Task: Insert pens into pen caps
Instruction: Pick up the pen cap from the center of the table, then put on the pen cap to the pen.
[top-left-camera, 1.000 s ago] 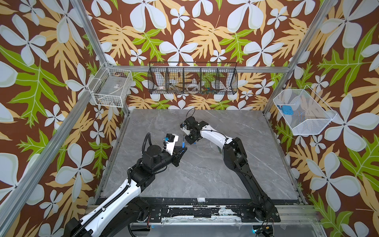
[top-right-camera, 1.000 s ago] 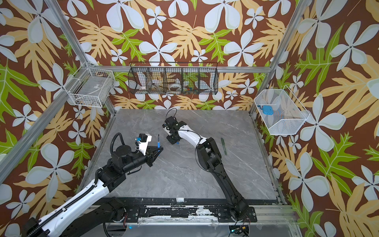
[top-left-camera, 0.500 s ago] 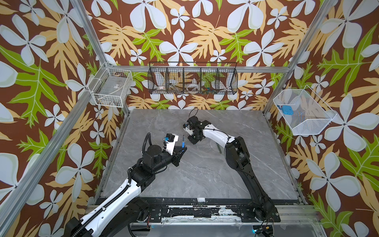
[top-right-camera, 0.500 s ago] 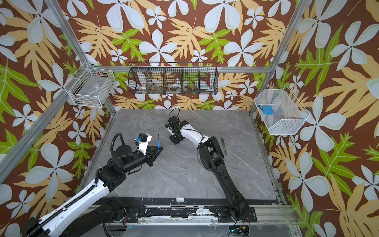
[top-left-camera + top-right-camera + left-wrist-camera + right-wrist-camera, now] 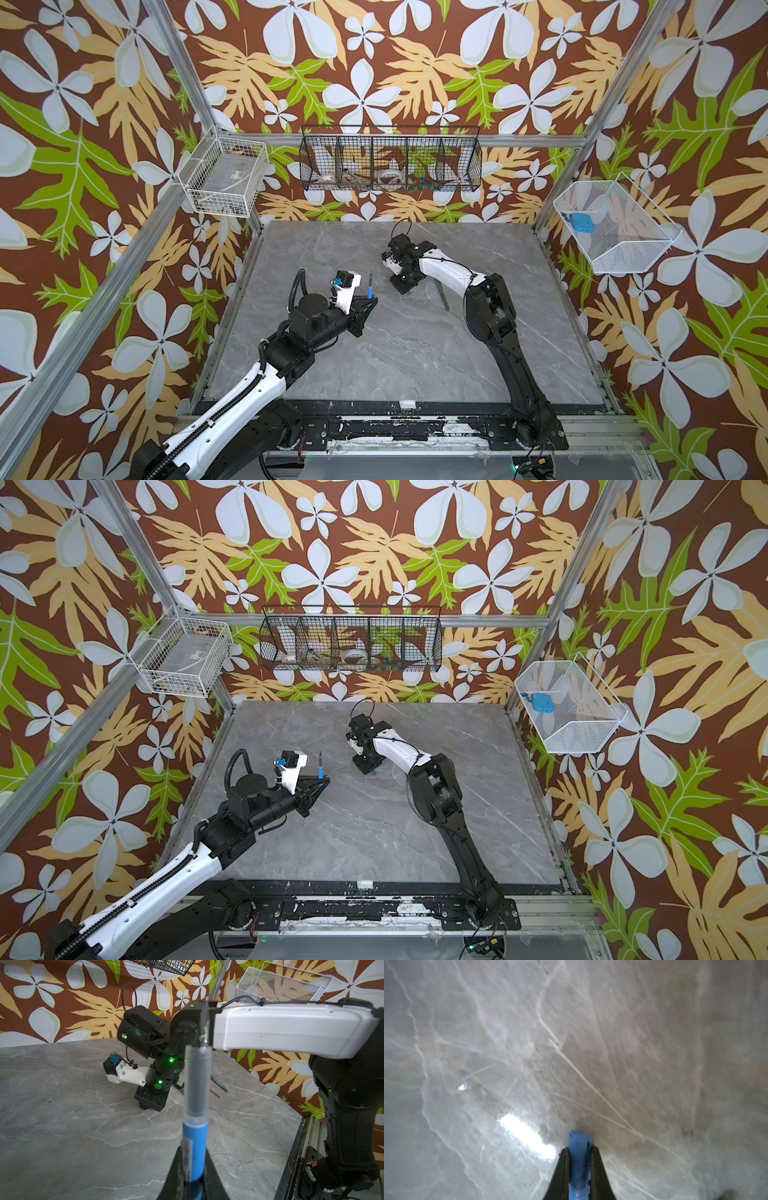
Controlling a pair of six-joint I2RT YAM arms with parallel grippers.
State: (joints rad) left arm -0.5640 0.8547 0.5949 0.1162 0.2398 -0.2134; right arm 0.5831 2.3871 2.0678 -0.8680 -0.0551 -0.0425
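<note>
The left gripper (image 5: 370, 300), left of centre in a top view, is clamped on the lower barrel of the blue pen (image 5: 370, 284), which stands upright with its thin dark tip uppermost. A little to its right in that frame, the right gripper (image 5: 405, 289) points down at the table (image 5: 415, 353), pinching the blue cap (image 5: 579, 1157). I judge the cap must travel leftward and come down along the pen's vertical axis.

- Bright, even light is filling both top views.
- The right wrist view is looking blurry, with white glare shining on the table (image 5: 527, 1136).
</note>
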